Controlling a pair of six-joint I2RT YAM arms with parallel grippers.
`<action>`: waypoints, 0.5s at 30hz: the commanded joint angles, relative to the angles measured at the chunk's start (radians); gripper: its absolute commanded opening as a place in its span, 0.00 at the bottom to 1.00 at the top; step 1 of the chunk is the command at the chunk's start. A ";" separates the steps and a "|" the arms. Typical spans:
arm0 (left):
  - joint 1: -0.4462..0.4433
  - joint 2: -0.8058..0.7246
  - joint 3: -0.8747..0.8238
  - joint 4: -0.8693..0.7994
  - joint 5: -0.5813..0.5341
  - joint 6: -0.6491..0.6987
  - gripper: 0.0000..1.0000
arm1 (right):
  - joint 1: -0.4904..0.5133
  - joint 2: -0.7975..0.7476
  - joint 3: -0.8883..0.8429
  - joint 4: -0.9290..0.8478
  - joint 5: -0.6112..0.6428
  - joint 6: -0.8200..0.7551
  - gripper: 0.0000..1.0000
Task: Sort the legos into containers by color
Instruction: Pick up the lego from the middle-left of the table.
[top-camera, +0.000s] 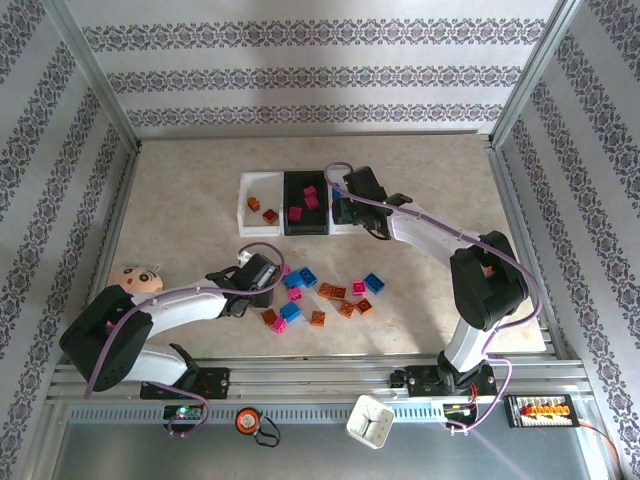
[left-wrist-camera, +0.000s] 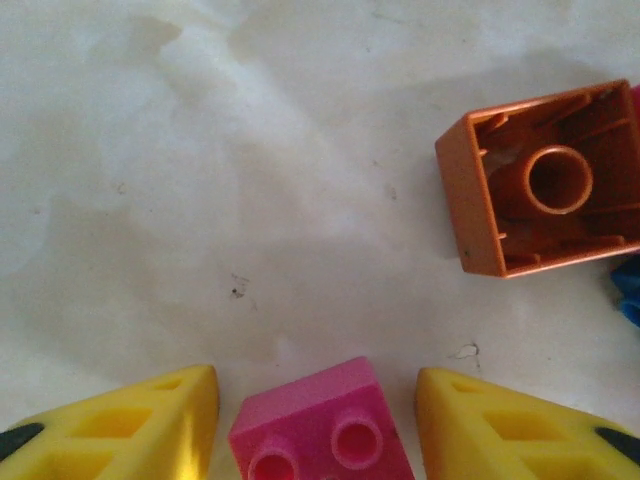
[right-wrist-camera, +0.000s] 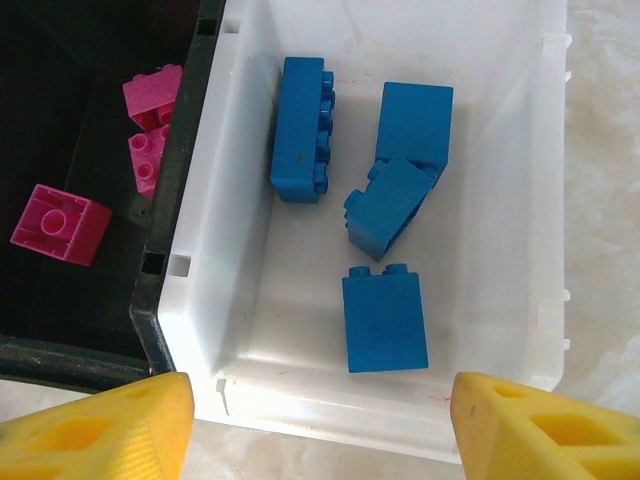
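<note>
Pink lego between fingers of left end effector

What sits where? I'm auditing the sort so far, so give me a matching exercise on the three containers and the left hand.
1 left white bin
2 black bin
3 right white bin
4 left hand

A blue legos inside
B pink lego on the table between its fingers
C orange legos inside
D pink legos inside

Pairs: 1-C, 2-D, 3-A, 4-B
</note>
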 joint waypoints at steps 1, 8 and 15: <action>-0.014 0.024 -0.030 0.037 0.038 -0.027 0.45 | -0.011 -0.038 -0.018 0.013 0.002 0.014 0.69; -0.017 -0.066 0.031 0.008 0.069 -0.013 0.28 | -0.014 -0.069 -0.041 0.018 0.008 0.016 0.68; 0.007 0.010 0.335 0.001 0.098 0.101 0.28 | -0.014 -0.153 -0.134 0.033 -0.012 0.043 0.69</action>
